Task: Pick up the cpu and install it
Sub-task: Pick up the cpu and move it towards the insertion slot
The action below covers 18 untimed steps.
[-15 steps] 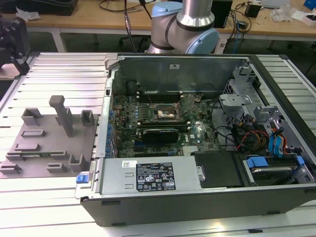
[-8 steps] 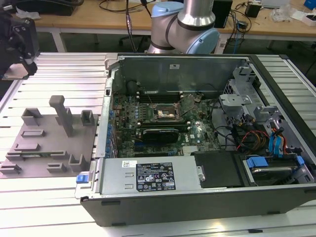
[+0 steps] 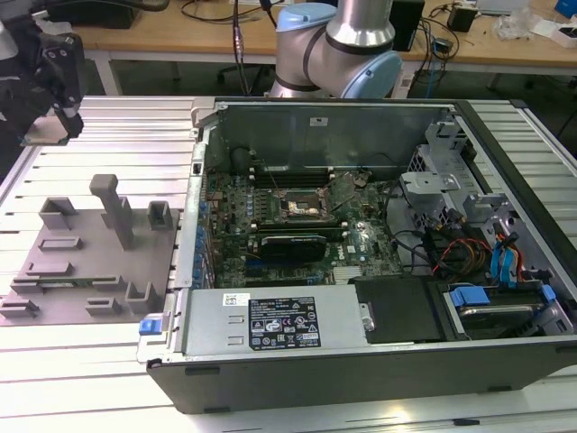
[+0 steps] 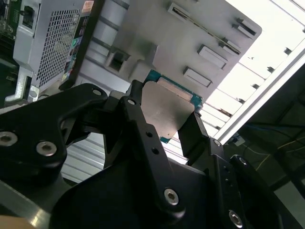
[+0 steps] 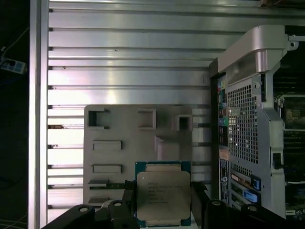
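We hold the cpu (image 5: 163, 193) by its edges in the tool (image 4: 166, 112), over the grey tray (image 5: 119, 133) on the surface (image 5: 119, 71), well apart from the socket (image 3: 300, 213). We'd say level and a gentle squeeze is best.

I run this rig in a robotics lab or workshop. Evidence in the exterior view:
- A slotted aluminium surface (image 3: 90, 379) carries an opened computer case (image 3: 361, 383) at centre right.
- The same surface carries a grey fixture plate (image 3: 95, 269) at centre left.
- The robot arm (image 3: 338, 50) stands at upper centre.
- Wooden benches (image 3: 180, 32) strewn with cables (image 3: 207, 11) run along the top edge of the frame.
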Tool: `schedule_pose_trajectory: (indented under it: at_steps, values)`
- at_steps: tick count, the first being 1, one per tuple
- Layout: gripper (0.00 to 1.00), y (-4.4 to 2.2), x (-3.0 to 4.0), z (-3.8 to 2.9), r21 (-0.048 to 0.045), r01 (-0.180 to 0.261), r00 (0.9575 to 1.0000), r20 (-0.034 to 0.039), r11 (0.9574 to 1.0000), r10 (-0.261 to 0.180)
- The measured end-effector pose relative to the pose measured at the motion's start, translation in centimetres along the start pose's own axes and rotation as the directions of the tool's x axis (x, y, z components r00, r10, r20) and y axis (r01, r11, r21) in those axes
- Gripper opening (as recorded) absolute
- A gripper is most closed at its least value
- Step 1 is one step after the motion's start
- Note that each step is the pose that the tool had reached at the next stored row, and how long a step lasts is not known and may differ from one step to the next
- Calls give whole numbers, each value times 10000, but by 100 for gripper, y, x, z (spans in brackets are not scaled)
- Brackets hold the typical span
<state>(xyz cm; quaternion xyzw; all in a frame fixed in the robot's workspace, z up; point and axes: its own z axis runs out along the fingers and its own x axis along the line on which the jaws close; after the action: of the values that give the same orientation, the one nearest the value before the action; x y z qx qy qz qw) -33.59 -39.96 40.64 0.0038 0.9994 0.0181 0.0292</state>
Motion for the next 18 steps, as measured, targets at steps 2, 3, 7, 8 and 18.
schedule_pose_trajectory:
  at_steps: [2,3,7,8,18]
  values:
    - [55,0,-48,3,0,0,10000,0,10000,0]
    - [55,1,-65,4,0,0,10000,0,10000,0]
    - [55,1,-146,9,0,0,10000,0,10000,0]
    - [55,1,-166,10,0,0,10000,1,10000,0]
    - [55,2,-452,26,1,0,10000,-1,10000,0]
